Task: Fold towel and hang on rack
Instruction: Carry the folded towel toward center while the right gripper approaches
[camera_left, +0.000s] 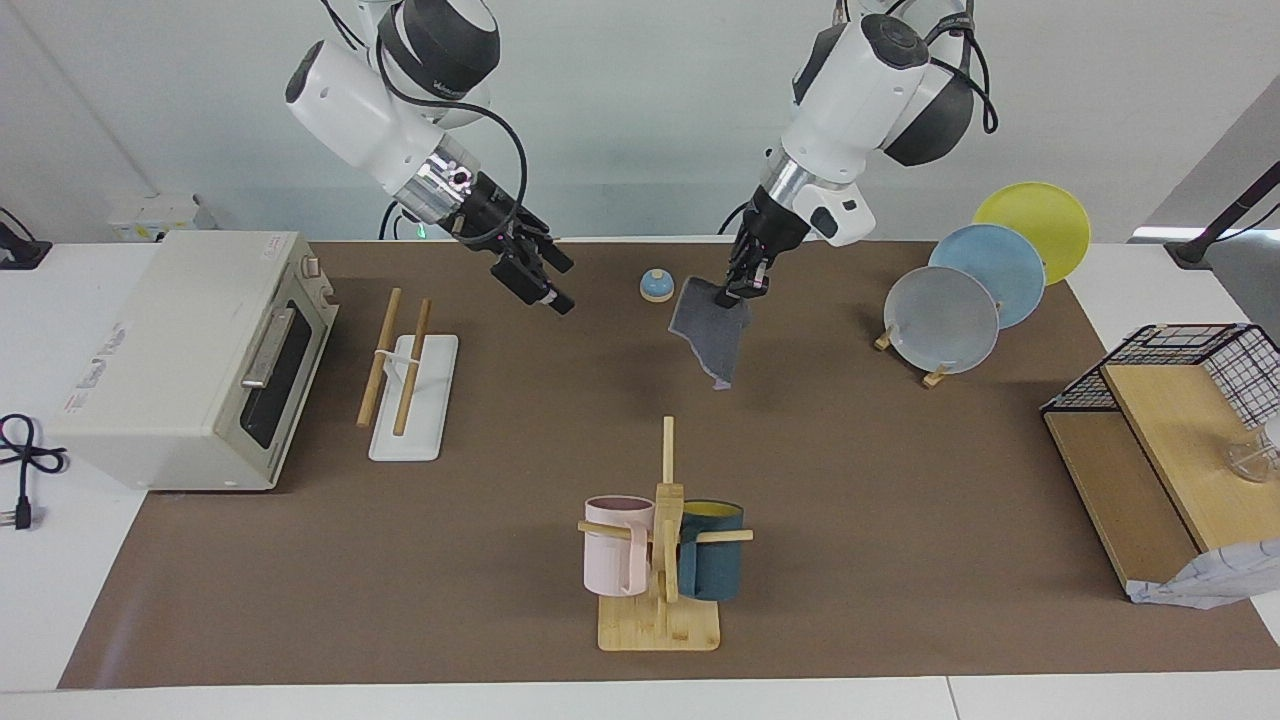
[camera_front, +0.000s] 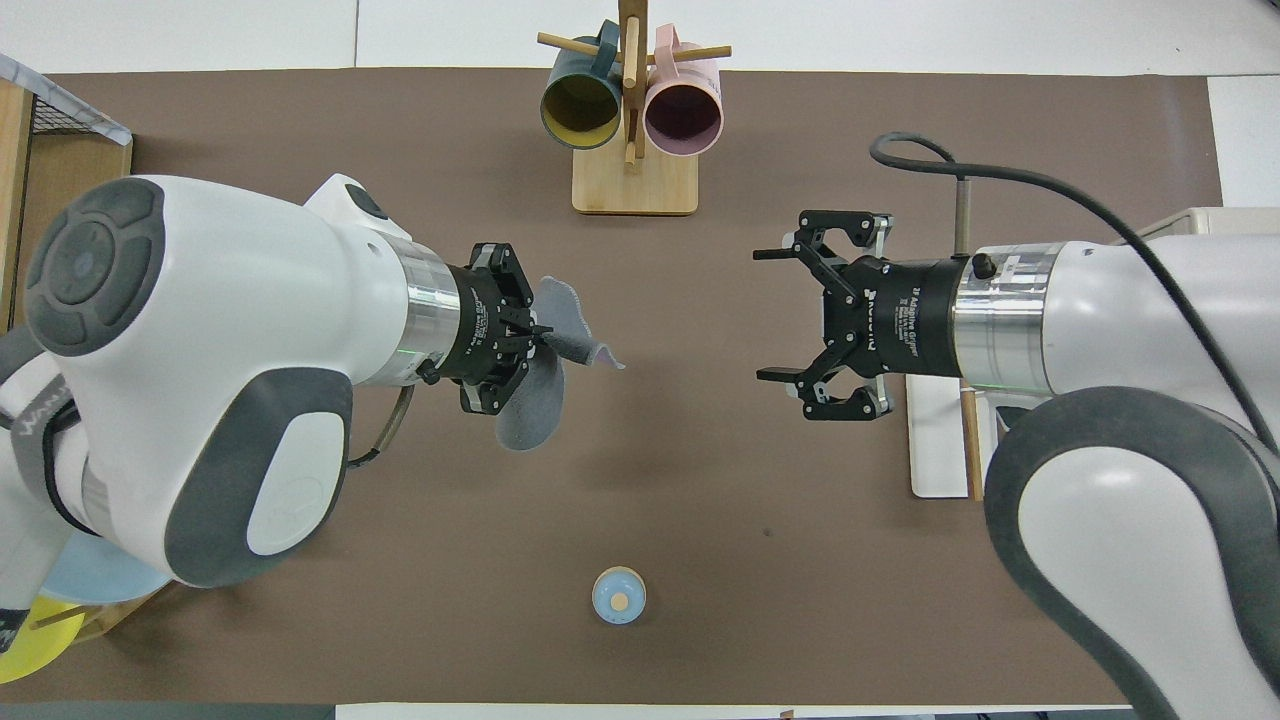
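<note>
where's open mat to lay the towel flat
Bare mat lies under the hanging towel, bordered by the bell, mug tree, rack and plate stand. The toaster oven crowds the rack's end.

The bench (camera_left: 850, 560) is white with a brown mat over most of its top. On it stand a toaster oven (camera_left: 190, 360) at the right arm's end, the rack (camera_left: 410, 375) just beside it, a small blue bell (camera_left: 656, 286), a mug tree (camera_left: 662, 560) with two mugs, a plate stand (camera_left: 935, 372) holding three plates, and a wire-and-wood shelf (camera_left: 1170, 450) at the left arm's end.
</note>
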